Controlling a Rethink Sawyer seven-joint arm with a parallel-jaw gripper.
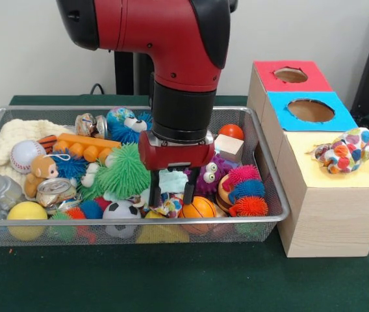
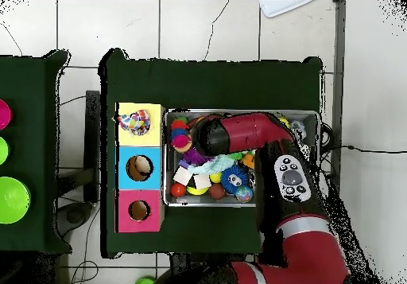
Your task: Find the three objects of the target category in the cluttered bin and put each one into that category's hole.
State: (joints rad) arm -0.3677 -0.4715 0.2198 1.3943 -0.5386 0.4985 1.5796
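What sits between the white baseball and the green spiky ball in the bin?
In the front view, a brown plush monkey and a blue spiky ball lie between the white baseball and the green spiky ball.

Front view: close, raised, slantwise down at the table; gripper [image 1: 171, 195] centre, wire bin [image 1: 272, 195] around it, hole box [image 1: 314, 195] beside. Overhead view: high, straight down, far. Shared: bin [image 2: 170, 161], box [image 2: 139, 173], arm [image 2: 246, 134].
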